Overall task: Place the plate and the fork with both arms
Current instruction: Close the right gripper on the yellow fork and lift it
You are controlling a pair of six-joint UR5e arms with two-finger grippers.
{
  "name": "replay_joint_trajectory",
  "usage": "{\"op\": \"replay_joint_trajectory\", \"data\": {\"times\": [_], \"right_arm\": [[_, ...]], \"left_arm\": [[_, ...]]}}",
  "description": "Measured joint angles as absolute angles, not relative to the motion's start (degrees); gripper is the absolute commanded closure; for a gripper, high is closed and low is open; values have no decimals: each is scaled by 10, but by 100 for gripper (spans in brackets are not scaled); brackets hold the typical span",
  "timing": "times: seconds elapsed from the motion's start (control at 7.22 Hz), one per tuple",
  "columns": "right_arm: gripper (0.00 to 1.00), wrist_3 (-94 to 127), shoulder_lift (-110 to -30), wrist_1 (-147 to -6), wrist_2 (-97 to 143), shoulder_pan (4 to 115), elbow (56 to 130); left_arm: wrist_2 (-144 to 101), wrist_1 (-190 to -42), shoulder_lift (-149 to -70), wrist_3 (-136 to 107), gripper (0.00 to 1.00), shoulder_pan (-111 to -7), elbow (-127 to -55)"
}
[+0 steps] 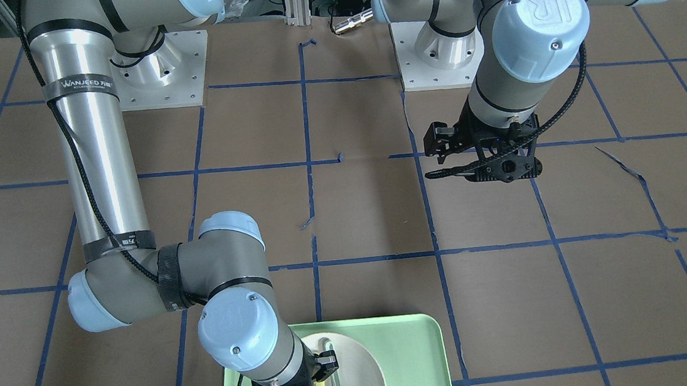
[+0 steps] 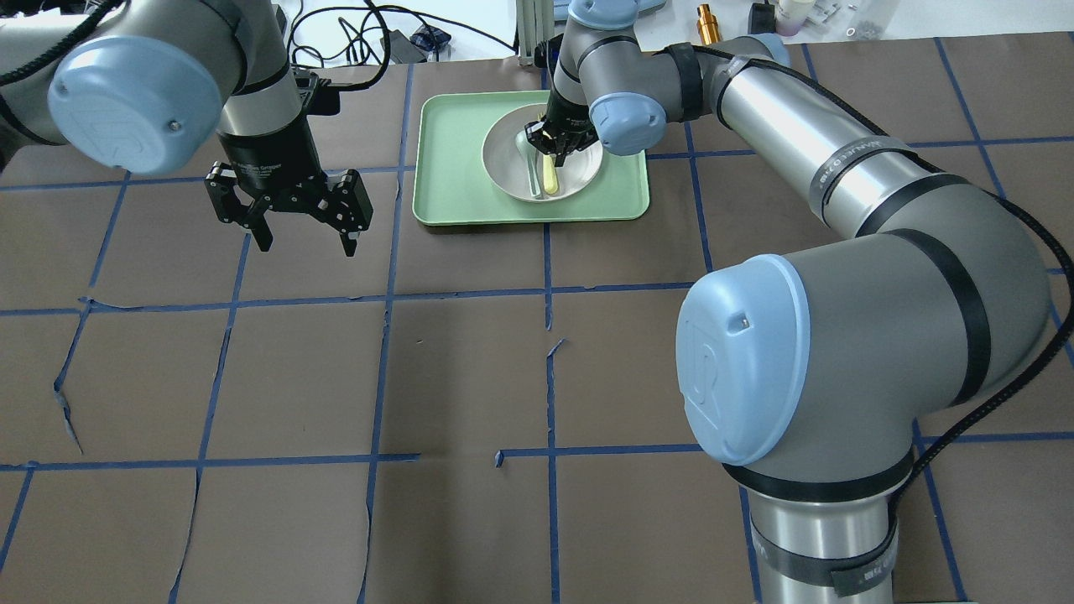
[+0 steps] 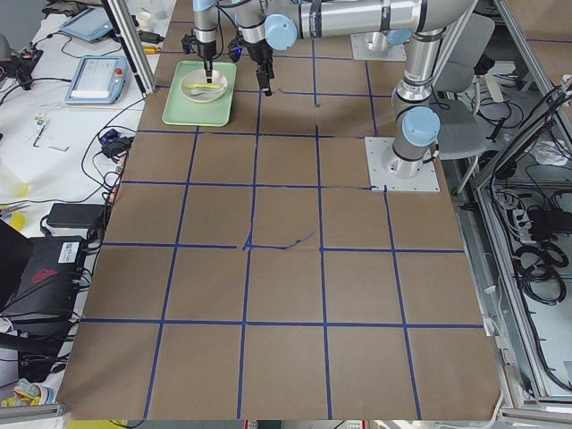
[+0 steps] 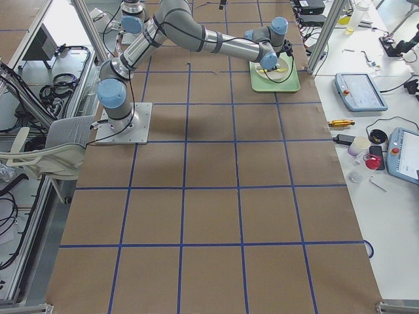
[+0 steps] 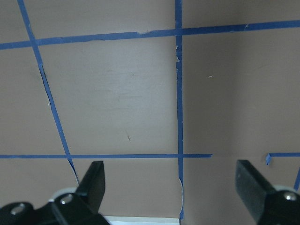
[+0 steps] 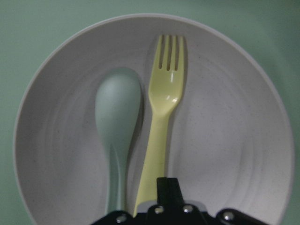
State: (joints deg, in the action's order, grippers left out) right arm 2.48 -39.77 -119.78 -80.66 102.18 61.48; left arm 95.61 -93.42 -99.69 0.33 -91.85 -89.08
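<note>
The white plate lies in the mint-green tray at the table's far side. The pale yellow fork lies in the plate, tines away from the robot, beside a grey-green spoon. My right gripper points down over the plate, its jaws closed together at the fork's handle end. The right wrist view shows the fork, the spoon and the plate with the gripper at the handle. My left gripper is open and empty above bare table, left of the tray.
The table is brown paper with a blue tape grid. Both arm bases stand on the robot's side. The right arm's elbow hangs large over the near right. Cables and small items lie beyond the far edge.
</note>
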Motion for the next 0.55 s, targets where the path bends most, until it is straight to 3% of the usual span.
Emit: {"op": "replay_joint_trajectory", "data": {"times": [0.14,0.28,0.42,0.55], "right_arm": [[100,33,-401,-1197,-807,1022,617],[52,39,-403,-1196,-807,1022,620],[41,39,-404,-1196,-805,1022,621],[40,39,-404,-1196,-801,1022,621]], "left_arm": [[956,-933,-997,4,0,-918,-891],[956,-932,-996,4,0,-918,-891],[956,-932,-996,4,0,-918,-891],[956,-932,-995,4,0,-918,-891]]}}
